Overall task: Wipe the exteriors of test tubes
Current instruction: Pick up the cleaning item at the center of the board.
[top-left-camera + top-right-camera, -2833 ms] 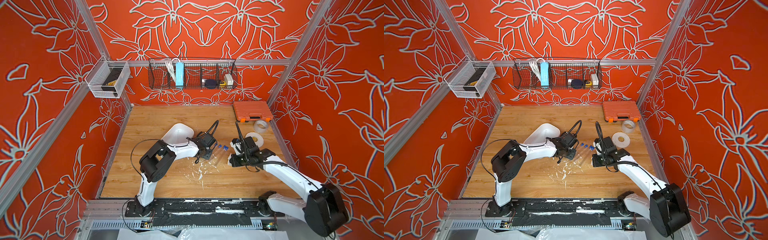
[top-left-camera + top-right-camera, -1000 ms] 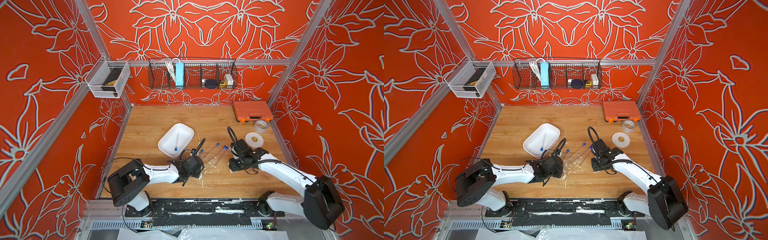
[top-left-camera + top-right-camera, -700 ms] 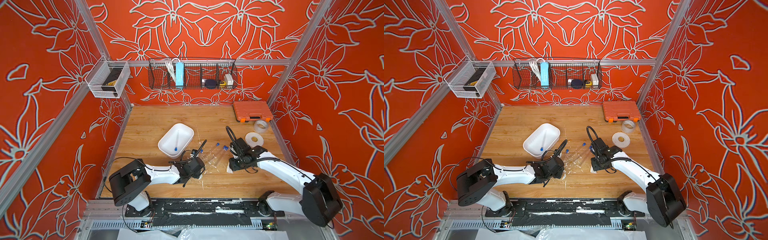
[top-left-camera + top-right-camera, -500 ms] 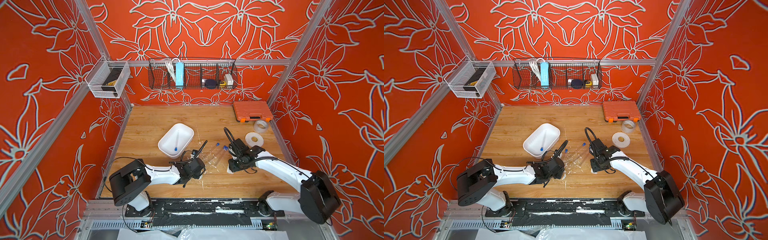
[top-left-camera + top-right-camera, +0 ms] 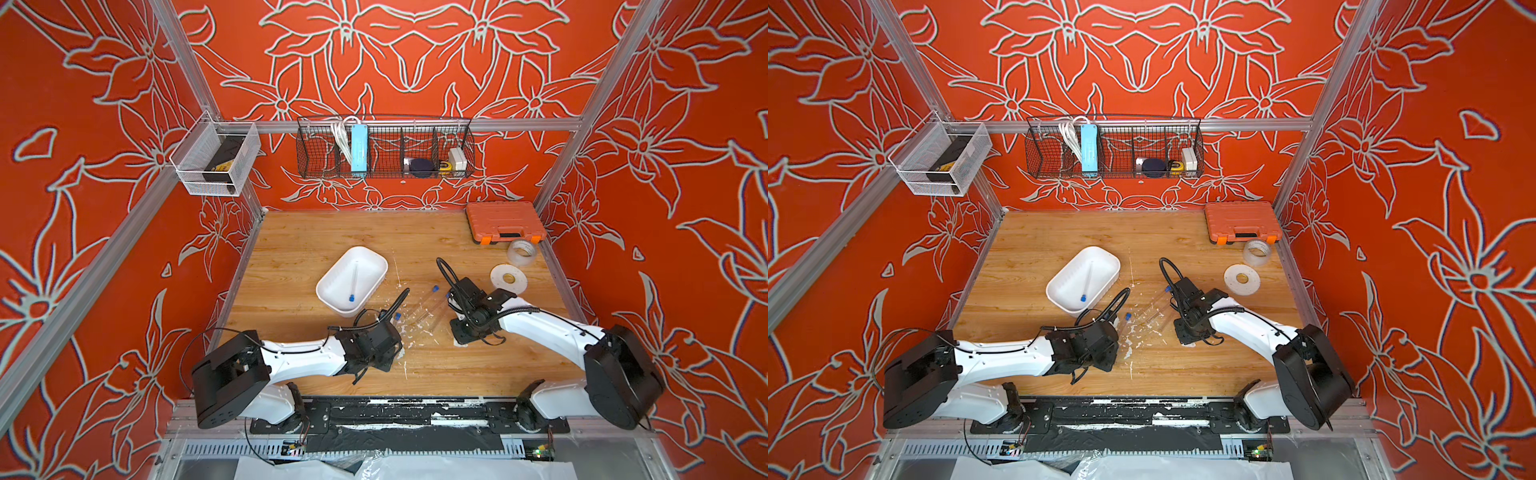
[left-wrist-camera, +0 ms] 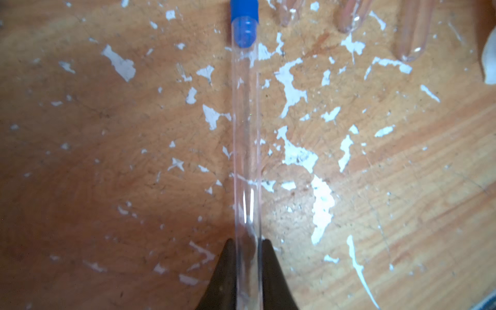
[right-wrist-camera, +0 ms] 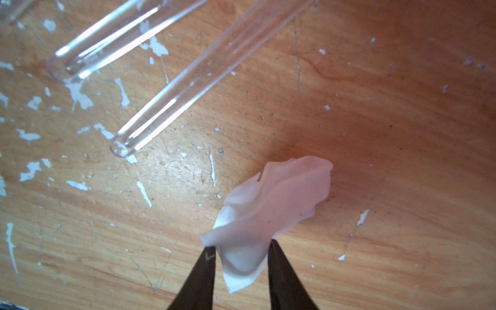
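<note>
Our left gripper's [image 6: 247, 241] jaws already hold a clear blue-capped plastic test tube [image 6: 245, 120] — the right gripper's [image 7: 241, 245] now pinch crumpled white tissue [image 7: 281, 198] — so we reckon wiping can start.

My workplace is a robot test cell: aluminium framing [image 5: 519, 124] carries orange flower-print walls [image 5: 395, 50] around a scuffed wooden counter [image 5: 332, 232], a wire basket [image 5: 390, 141] hangs on the back wall, and an orange tool case [image 5: 503, 220] occupies the counter's far right corner.

One test tube [image 5: 354, 281] lies in the tub [image 5: 332, 277], other tubes [image 5: 434, 288] right of it
</note>
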